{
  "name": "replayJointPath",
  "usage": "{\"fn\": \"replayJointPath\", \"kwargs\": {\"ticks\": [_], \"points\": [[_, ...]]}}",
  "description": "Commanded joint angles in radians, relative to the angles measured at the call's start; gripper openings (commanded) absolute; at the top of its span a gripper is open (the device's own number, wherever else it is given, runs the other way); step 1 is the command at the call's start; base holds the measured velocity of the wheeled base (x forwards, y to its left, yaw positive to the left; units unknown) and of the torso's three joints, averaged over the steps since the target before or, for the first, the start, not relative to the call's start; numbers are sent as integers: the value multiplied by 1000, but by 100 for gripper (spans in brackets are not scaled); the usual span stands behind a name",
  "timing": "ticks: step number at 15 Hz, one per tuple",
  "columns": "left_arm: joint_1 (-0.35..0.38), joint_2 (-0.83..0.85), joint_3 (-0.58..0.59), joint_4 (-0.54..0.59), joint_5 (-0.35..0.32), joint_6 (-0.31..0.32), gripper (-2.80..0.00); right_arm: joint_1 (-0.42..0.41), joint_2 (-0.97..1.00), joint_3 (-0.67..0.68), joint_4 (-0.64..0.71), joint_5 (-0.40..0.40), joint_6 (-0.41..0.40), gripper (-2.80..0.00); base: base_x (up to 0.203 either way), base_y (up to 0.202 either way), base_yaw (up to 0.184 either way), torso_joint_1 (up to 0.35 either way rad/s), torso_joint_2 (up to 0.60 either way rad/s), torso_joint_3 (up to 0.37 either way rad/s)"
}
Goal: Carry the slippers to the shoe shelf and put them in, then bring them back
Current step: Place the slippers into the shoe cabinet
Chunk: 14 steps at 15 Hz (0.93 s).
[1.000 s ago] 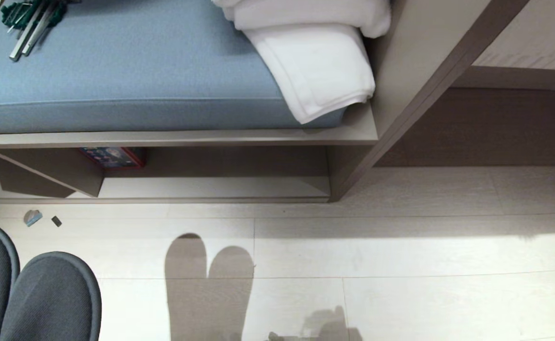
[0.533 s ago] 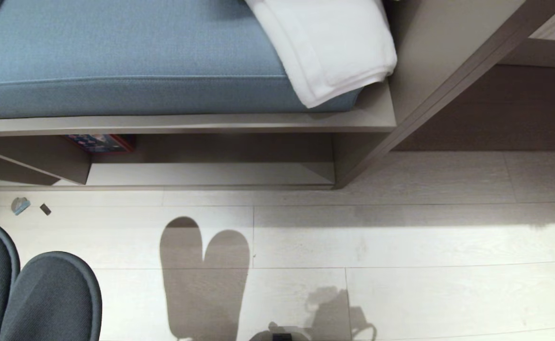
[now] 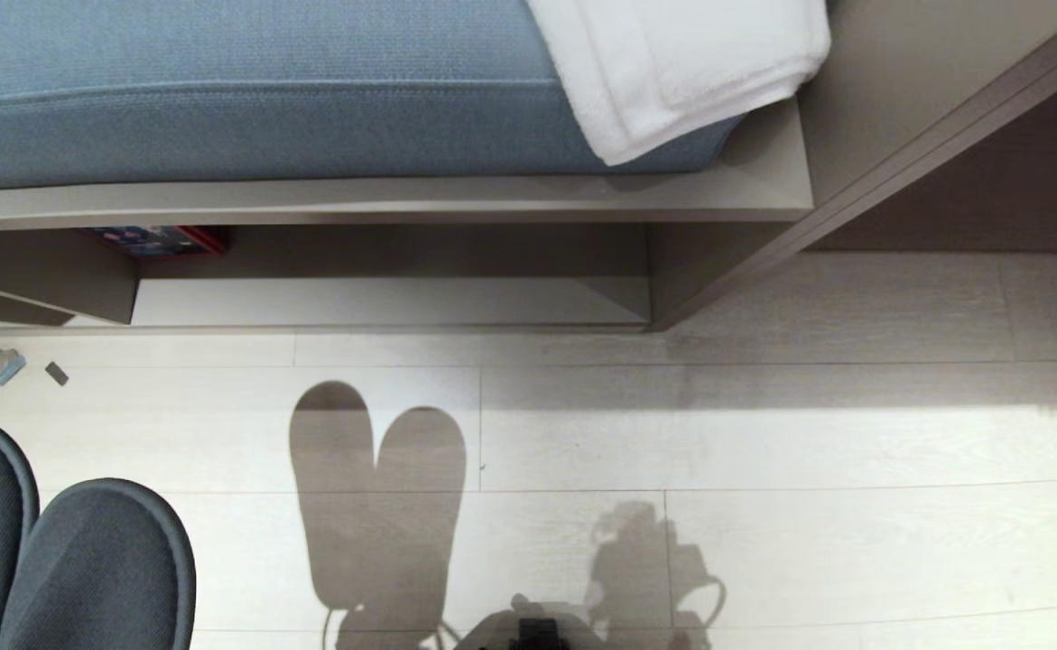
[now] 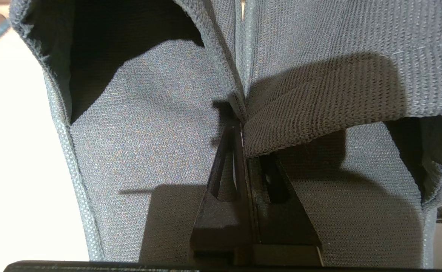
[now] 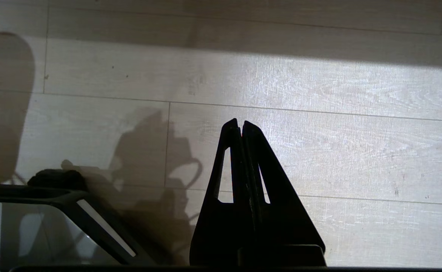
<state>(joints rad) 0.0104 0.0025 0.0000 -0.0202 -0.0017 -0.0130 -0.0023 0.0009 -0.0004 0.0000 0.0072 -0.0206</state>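
The left gripper (image 4: pixel 239 124) is clamped on the slippers' (image 3: pixel 68 560) inner edges, their toes pointing straight ahead of the jaws. The shelf (image 3: pixel 384 302) opens ahead and rightward, so the left arm is nearer. The right gripper (image 5: pixel 240 124) hangs closed, empty, over the floor (image 5: pixel 319 151).

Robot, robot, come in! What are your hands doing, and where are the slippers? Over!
Left gripper shut on slippers, both pinched together above the floor. Right gripper shut, empty. Shoe shelf ahead, opening unblocked.

slippers (image 3: pixel 86 569) — heels cut off by frame edge
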Motion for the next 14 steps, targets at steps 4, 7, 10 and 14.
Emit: {"fn": "replayJointPath", "kwargs": {"ticks": [4,7,10,14], "points": [[0,-1,8,-1,0,-1,-280,0,1,0,0,0,-1,-280,0,0,0,2,0,-199],[0,-1,8,-1,0,-1,-280,0,1,0,0,0,-1,-280,0,0,0,1,3,-199],[0,-1,8,-1,0,-1,-280,1,1,0,0,0,-1,-280,0,0,0,1,2,-201],[0,-1,8,-1,0,-1,-280,-1,1,0,0,0,-1,-280,0,0,0,2,3,-197]]}}
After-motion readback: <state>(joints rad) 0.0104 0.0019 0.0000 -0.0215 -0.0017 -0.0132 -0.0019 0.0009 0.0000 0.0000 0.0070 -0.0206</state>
